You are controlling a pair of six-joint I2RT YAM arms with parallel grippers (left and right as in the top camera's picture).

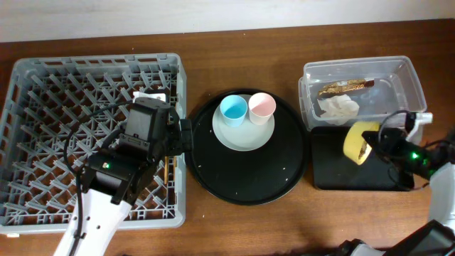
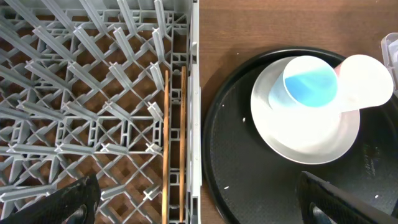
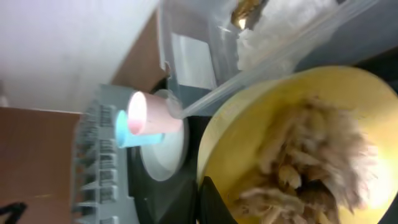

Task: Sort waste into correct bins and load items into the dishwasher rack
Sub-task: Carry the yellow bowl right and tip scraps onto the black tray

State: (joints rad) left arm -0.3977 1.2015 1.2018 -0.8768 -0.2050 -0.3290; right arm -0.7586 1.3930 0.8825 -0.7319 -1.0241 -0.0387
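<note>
Pinches yellow bowl (image 1: 355, 142) by the rim in right gripper (image 1: 372, 144), tipped above black tray (image 1: 334, 176). Probably light, stiff, slippery, with loose crumbly scraps (image 3: 311, 155) inside. Holds left gripper (image 2: 205, 200) spread, empty.

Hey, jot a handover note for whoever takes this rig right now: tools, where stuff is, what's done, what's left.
Left tool open, empty, over the right edge of the rack.
Right tool shut on the yellow bowl, tilted above the black tray, scraps inside.
Done: chopsticks in the rack; wrapper and napkin in the clear tub.
Left: probably tip the scraps into the black tray; rack the bowl, plate, blue cup and pink cup; cups stand on the plate on the round tray.
</note>
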